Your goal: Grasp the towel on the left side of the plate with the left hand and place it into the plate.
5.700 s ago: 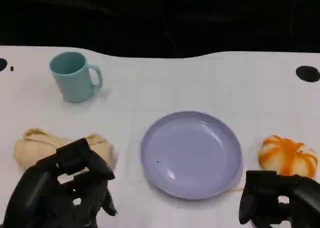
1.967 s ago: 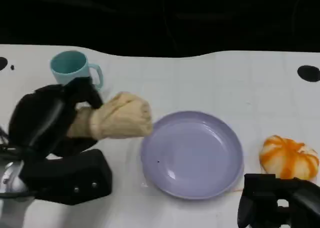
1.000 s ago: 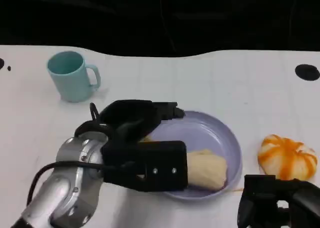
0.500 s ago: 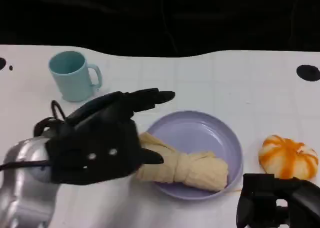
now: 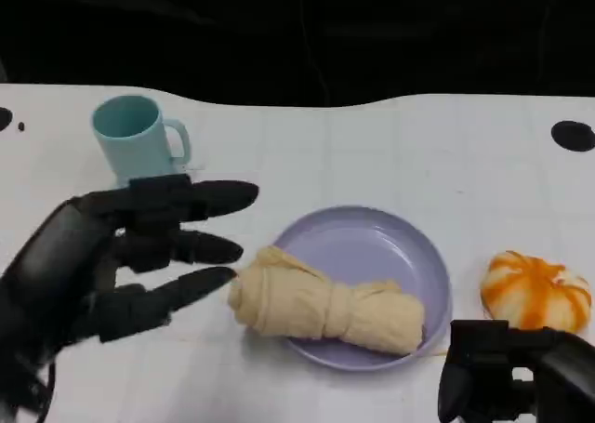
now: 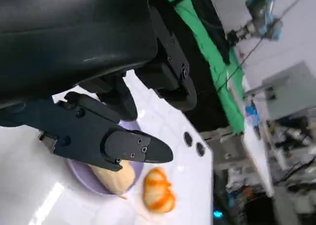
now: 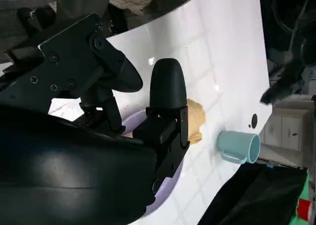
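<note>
The rolled cream towel [image 5: 321, 302] lies across the front of the lilac plate [image 5: 381, 246], its left end hanging over the plate's left rim. My left hand [image 5: 102, 265] hovers just left of the towel with fingers spread, holding nothing. In the left wrist view its fingers [image 6: 108, 136] stretch above the plate [image 6: 81, 173] and a bit of towel [image 6: 116, 178]. My right hand [image 5: 511, 372] hovers over the front right of the table, its fingers curled in. The right wrist view shows that hand's fingers [image 7: 168, 91], with the towel [image 7: 195, 118] and the plate [image 7: 170, 183] beyond.
A teal mug [image 5: 139, 139] stands at the back left, seen too as a mug [image 7: 239, 146] in the right wrist view. An orange-and-white pumpkin [image 5: 535, 293] sits right of the plate, close to my right hand. The table's far edge [image 5: 297, 98] meets a dark background.
My left hand carried the towel from the table's left onto the plate, let it go and drew back left with fingers spread. The right hand has stayed still.
</note>
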Controlling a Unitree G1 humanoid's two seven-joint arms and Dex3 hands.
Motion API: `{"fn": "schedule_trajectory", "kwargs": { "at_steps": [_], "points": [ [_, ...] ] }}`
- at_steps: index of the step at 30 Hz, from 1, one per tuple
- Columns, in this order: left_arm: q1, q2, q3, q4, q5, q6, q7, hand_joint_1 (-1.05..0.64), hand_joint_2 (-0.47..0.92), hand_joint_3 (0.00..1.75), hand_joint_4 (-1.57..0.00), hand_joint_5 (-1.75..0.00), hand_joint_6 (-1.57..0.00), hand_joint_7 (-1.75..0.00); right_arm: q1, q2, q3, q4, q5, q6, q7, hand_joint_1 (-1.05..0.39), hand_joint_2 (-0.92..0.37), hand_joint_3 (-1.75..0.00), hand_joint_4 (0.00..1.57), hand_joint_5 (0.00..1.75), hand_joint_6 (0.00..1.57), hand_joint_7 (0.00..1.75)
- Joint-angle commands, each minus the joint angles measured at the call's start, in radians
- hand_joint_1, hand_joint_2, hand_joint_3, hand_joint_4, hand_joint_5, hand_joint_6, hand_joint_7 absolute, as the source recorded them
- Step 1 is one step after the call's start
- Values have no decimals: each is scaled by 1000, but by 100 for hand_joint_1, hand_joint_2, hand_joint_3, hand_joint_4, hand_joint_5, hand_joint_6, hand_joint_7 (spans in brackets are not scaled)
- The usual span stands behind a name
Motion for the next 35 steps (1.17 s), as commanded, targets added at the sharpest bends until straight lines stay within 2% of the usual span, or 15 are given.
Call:
{"fn": "schedule_trajectory", "kwargs": {
  "at_steps": [1, 3, 4, 6, 9, 12, 18, 24, 31, 35],
  "points": [
    [118, -122, 48, -56, -174, 33, 101, -27, 83, 51, -85, -112, -102, -48, -4, -12, -10, 10, 8, -4, 5, -9, -50, -123, 72, 174, 65, 149],
    [164, -141, 51, -60, -246, 28, 110, -26, 67, 90, -84, -132, -90, -91, -5, -11, -13, 20, 7, -12, 8, -9, -50, -123, 72, 173, 66, 148],
    [190, -147, 43, -64, -258, 19, 119, -26, 64, 97, -84, -137, -86, -102, -6, -10, -14, 25, 8, -13, 8, -8, -50, -123, 72, 173, 66, 148],
    [228, -151, 20, -71, -249, 0, 145, -23, 61, 107, -88, -145, -82, -131, -8, -9, -17, 34, 9, -16, 10, -8, -50, -122, 72, 173, 66, 148],
    [264, -160, -19, -52, -229, -43, 172, -22, 60, 111, -89, -151, -77, -146, -10, -9, -18, 47, 7, -26, 15, -8, -51, -122, 72, 173, 65, 148],
    [274, -167, -41, -4, -231, -88, 186, -21, 49, 128, -91, -158, -78, -151, -6, -4, -12, 54, -4, -43, 11, -7, -51, -122, 72, 173, 65, 148],
    [283, -161, -59, 57, -242, -131, 197, -19, 39, 143, -90, -165, -79, -151, 9, 11, -10, 63, -9, -76, -2, -7, -52, -123, 73, 174, 65, 149],
    [278, -144, -60, 82, -229, -172, 206, -21, 40, 138, -88, -174, -78, -156, 7, 5, -13, 51, -1, -59, -4, -6, -52, -124, 72, 175, 64, 151],
    [268, -119, -62, 97, -237, -186, 203, -22, 43, 131, -88, -174, -78, -155, -2, -6, -15, 50, 3, -51, 4, -4, -52, -125, 72, 175, 63, 152],
    [268, -113, -65, 98, -235, -195, 209, -20, 42, 134, -88, -174, -78, -153, -1, -9, -11, 53, -4, -62, 8, -6, -51, -123, 72, 174, 63, 151]
  ]
}}
